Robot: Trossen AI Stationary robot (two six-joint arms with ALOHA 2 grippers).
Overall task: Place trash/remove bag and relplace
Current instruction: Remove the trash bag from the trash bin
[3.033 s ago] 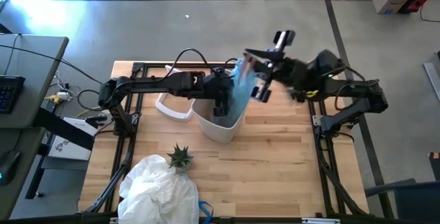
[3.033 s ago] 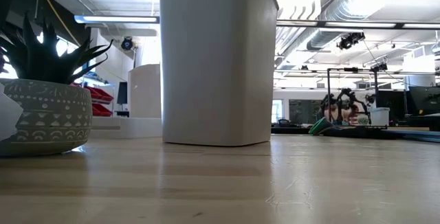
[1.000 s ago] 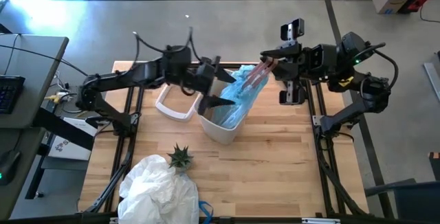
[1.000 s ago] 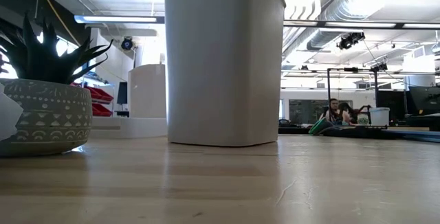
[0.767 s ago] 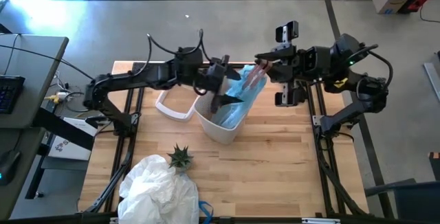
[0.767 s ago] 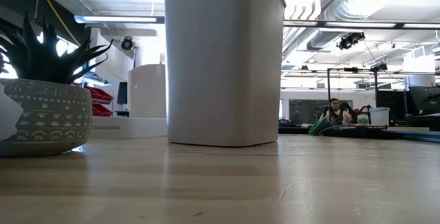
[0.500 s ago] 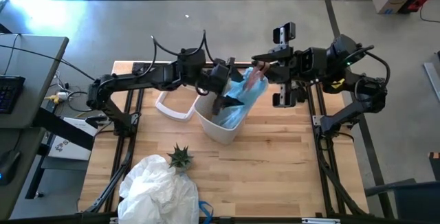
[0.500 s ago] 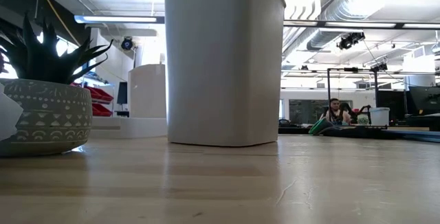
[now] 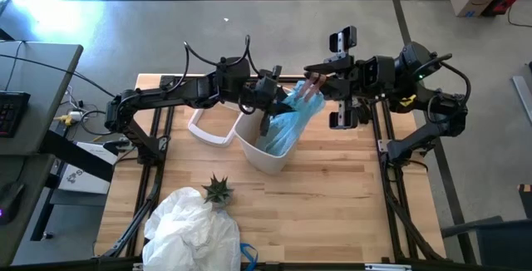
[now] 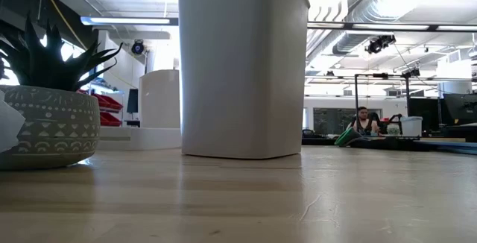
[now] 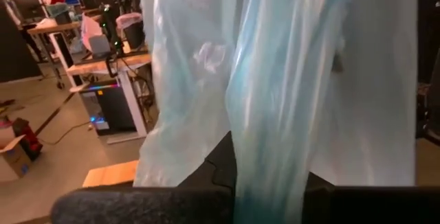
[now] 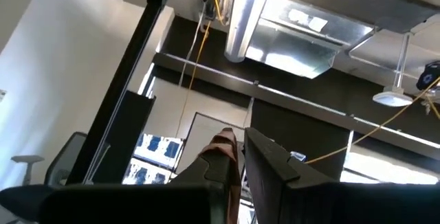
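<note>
The bag (image 9: 291,120), a crinkled light-blue liner, stood partly lifted out of the white bin (image 9: 264,150) near the middle of the desk (image 9: 332,196), its lower part still inside the bin and its upper part drawn up toward the far right. The left pincer (image 9: 272,105) was over the bin's far rim with its fingers closed together on a fold of the bag; in the left wrist view the blue film (image 11: 275,100) hung right in front of the dark fingers (image 11: 220,162) and ran down between them. The right pincer (image 9: 309,77) was just beyond the bag's top edge, its fingers nearly together and clamped on the bag's upper end; the right wrist view faced the ceiling and showed the fingers (image 12: 271,159) close to each other.

A white lid frame (image 9: 208,125) lay on the desk just beside the bin on its left. Nearer the front edge stood a small green spiky plant (image 9: 218,189), touching a heap of white plastic (image 9: 193,231). In the low view the bin (image 10: 242,64) filled the centre, with the plant's patterned pot (image 10: 48,127) at the left edge.
</note>
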